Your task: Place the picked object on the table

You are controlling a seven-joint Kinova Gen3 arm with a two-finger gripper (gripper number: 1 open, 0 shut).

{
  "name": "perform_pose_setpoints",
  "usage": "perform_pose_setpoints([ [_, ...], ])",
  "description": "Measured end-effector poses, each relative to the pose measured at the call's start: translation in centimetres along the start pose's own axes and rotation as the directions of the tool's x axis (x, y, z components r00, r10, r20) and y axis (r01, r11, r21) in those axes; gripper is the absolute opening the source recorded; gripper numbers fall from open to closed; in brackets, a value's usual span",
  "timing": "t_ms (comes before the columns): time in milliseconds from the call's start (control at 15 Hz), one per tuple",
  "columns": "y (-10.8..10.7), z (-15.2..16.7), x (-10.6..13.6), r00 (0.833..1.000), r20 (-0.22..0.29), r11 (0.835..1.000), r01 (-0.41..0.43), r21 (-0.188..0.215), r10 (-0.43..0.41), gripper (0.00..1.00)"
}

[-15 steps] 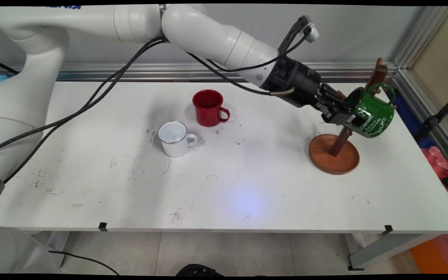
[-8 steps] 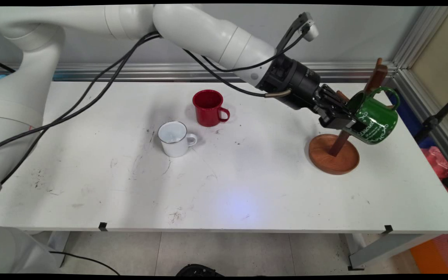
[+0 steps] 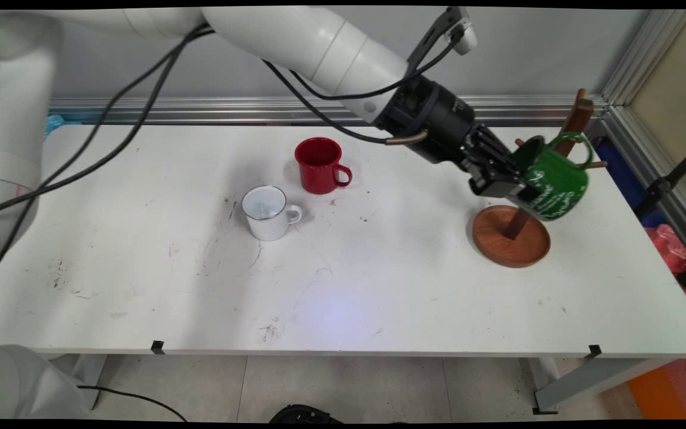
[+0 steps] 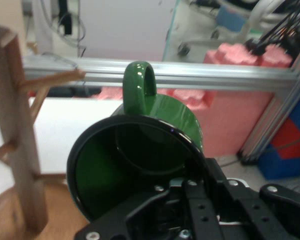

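The gripper (image 3: 507, 179) squeezes the rim of the green mug (image 3: 551, 182), held sideways in the air. The wooden mug rack (image 3: 513, 238) stands just beside it. Best move slowly, so its handle misses the pegs.

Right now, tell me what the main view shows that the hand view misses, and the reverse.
Only the main view shows the red mug and white mug standing on the table, and the rack's whole round base. Only the hand view looks deep into the green mug; both show its handle and pink padding beyond the rail. Both show the gripper shut on the green mug, tilted on its side beside the wooden mug rack.
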Motion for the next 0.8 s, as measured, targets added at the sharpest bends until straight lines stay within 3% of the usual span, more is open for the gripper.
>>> perform_pose_setpoints([
  [400,2.3,-2.6,0.1,0.990,0.142,0.992,-0.018,0.121,0.000,0.00],
  [800,4.7,-4.3,0.0,0.952,0.304,0.969,-0.057,0.242,-0.020,0.00],
])
